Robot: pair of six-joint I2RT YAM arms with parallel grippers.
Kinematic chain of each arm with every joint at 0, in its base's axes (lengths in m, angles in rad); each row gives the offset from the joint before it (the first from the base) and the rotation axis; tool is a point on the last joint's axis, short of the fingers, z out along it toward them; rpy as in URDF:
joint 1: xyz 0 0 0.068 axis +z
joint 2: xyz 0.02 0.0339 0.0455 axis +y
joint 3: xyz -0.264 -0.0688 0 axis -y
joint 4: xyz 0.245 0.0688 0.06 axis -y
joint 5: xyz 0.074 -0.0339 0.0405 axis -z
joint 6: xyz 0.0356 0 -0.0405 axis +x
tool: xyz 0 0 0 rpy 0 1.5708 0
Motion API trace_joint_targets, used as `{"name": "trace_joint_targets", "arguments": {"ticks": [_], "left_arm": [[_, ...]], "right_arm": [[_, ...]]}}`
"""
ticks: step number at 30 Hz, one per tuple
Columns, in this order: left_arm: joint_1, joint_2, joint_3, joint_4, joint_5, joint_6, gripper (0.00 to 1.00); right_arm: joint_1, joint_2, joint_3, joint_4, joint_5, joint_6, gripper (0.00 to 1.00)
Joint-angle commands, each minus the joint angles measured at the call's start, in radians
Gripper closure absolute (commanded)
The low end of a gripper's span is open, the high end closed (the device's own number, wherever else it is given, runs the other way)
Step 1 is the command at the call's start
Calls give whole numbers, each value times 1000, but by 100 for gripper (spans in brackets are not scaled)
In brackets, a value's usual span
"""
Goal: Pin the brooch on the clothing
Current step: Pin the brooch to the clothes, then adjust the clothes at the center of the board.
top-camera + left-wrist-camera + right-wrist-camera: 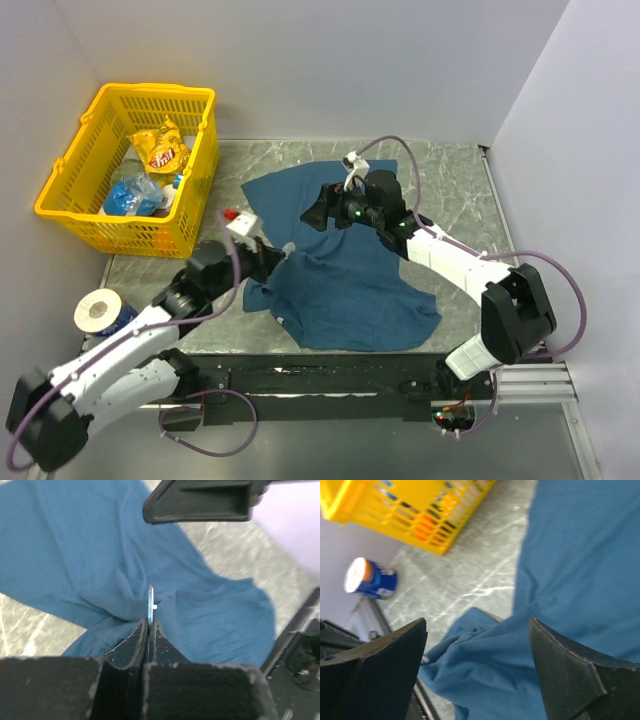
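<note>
The teal-blue T-shirt (345, 275) lies crumpled in the middle of the table. My left gripper (272, 256) is at the shirt's left edge. In the left wrist view it (149, 623) is shut on the brooch (150, 602), a thin disc seen edge-on, with a small pin stub pointing right. The brooch stands against a raised fold of the shirt (100, 555). My right gripper (322, 212) is open and empty above the shirt's upper part. In the right wrist view its jaws (477, 627) stand wide apart over the fabric (570, 580).
A yellow basket (60, 185) with snack bags stands at the back left, also in the right wrist view (410, 510). A blue can with a white lid (100, 312) stands at the left edge. The small white and red thing near the basket is the camera mount and plug on my left wrist.
</note>
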Motion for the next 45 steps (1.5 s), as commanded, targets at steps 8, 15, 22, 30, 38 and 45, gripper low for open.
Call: {"name": "trace_joint_targets", "arguments": {"ticks": [8, 15, 22, 30, 38, 45], "left_arm": [[-428, 423, 218, -167, -482, 88, 67], [-280, 194, 114, -167, -543, -111, 4], [79, 179, 44, -233, -352, -214, 2], [208, 484, 118, -250, -83, -237, 16], [211, 639, 144, -285, -83, -228, 81], [245, 620, 164, -479, -336, -298, 99]], "right_arm": [[-30, -90, -41, -242, 180, -99, 4], [-47, -90, -53, -322, 226, -122, 0], [-50, -73, -64, -328, 225, -114, 0], [-53, -45, -33, -366, 237, -126, 0], [-67, -21, -16, -412, 252, -129, 0], [-108, -8, 12, -444, 268, -128, 0]]}}
